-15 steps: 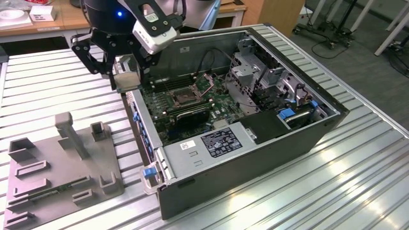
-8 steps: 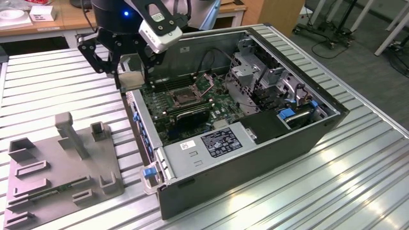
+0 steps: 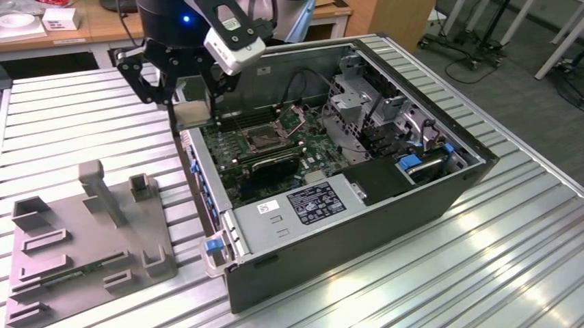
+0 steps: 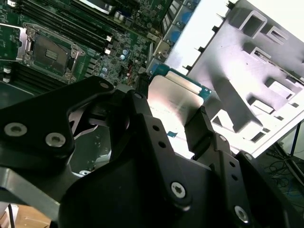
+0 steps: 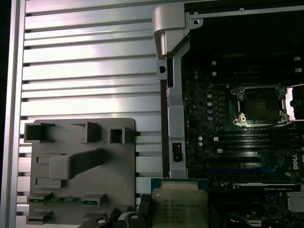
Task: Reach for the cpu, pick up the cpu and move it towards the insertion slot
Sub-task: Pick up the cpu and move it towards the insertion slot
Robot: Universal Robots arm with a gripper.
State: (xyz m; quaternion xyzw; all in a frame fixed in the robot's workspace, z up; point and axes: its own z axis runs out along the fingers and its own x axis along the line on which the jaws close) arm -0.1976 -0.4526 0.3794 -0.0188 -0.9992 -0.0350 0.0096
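Gripping the cpu (image 5: 179, 204), the tool (image 3: 187, 109) hangs over the case wall (image 5: 173, 114).

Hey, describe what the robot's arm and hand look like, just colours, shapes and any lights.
The arm is a thick, glossy black cylinder with a small blue light glowing on it. A white boxy module sits at the wrist. The hand is matte black, built from angular linked plates, and in the second wrist view those plates are dotted with round silver screw heads.
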